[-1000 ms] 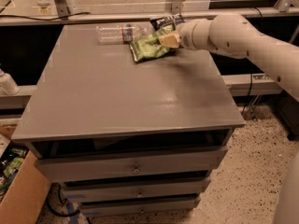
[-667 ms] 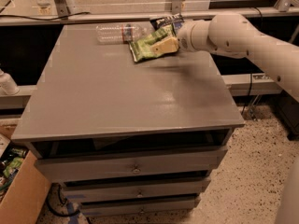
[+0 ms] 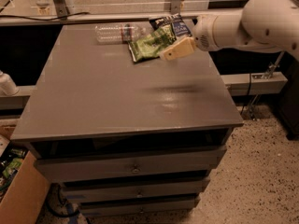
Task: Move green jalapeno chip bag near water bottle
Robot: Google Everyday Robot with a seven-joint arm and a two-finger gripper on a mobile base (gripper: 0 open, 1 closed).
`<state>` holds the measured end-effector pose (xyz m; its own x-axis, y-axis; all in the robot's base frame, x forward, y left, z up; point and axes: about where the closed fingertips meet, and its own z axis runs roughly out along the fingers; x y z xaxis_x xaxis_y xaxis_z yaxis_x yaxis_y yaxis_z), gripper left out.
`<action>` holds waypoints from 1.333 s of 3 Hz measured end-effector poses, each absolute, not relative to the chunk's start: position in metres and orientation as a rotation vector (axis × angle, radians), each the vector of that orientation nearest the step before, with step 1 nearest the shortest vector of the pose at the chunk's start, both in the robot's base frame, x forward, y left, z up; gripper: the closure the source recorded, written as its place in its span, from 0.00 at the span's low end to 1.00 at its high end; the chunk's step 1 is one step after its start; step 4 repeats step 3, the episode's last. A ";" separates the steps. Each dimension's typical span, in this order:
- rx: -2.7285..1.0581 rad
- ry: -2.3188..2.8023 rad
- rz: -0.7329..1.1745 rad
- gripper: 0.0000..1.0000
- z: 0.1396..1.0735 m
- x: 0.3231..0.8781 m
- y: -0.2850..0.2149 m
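The green jalapeno chip bag (image 3: 148, 45) lies flat on the grey table (image 3: 117, 101) near its far edge. The water bottle (image 3: 119, 32) lies on its side just behind and to the left of the bag, almost touching it. My gripper (image 3: 176, 50), cream-coloured at the end of the white arm (image 3: 243, 24), hovers at the bag's right edge, slightly above the table. I cannot see whether it touches the bag.
A smaller dark blue chip bag (image 3: 171, 25) lies behind the green bag, next to the gripper. The table is a drawer cabinet with its drawers (image 3: 135, 167) facing the front. A cardboard box (image 3: 18, 190) stands on the floor at the left.
The gripper has shifted a little toward the front and right, from over the green bag to its right edge. The bag and the bottle have not moved.
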<state>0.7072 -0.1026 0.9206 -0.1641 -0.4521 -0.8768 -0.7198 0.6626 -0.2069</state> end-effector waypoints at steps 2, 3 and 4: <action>-1.069 1.806 0.369 0.00 0.943 0.642 -0.122; -1.067 1.805 0.367 0.00 0.943 0.642 -0.122; -1.067 1.805 0.367 0.00 0.943 0.642 -0.122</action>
